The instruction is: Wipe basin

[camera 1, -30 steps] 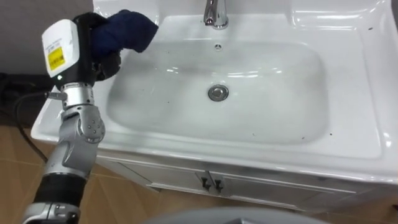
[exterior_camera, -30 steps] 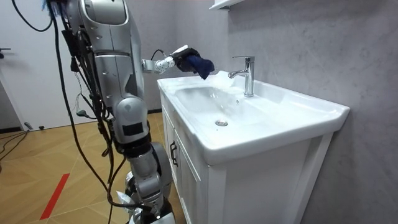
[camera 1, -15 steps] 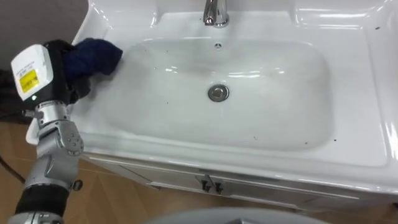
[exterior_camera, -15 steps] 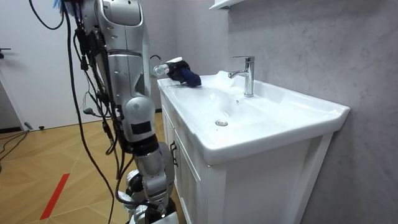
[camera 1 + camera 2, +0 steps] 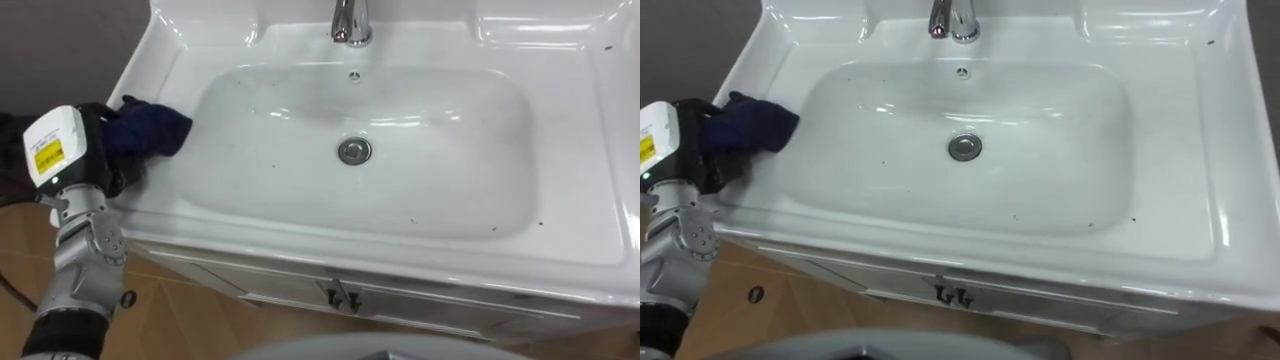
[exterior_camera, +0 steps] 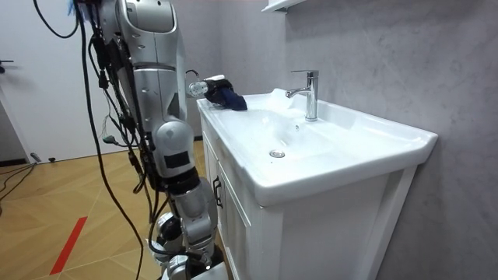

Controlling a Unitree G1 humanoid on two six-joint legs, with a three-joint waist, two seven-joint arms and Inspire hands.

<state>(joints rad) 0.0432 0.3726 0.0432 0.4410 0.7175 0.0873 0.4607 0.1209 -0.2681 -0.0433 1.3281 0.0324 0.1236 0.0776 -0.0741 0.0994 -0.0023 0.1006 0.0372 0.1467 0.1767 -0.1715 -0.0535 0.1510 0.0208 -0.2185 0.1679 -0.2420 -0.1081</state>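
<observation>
At frame left the left hand [image 5: 108, 165], fingers curled round a dark blue cloth [image 5: 150, 128], rests on the basin [image 5: 560, 235] rim; the speckled bowl looks largely unwiped.

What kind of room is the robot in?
Probably a bathroom: there's a white basin with a chrome tap, a cabinet underneath, and the left hand holds a blue cloth on its rim.

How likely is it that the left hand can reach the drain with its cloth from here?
Probably yes. The left hand, shut on the cloth, sits at the basin edge; only bare bowl lies between it and the drain, and the tap stands behind that path.
</observation>
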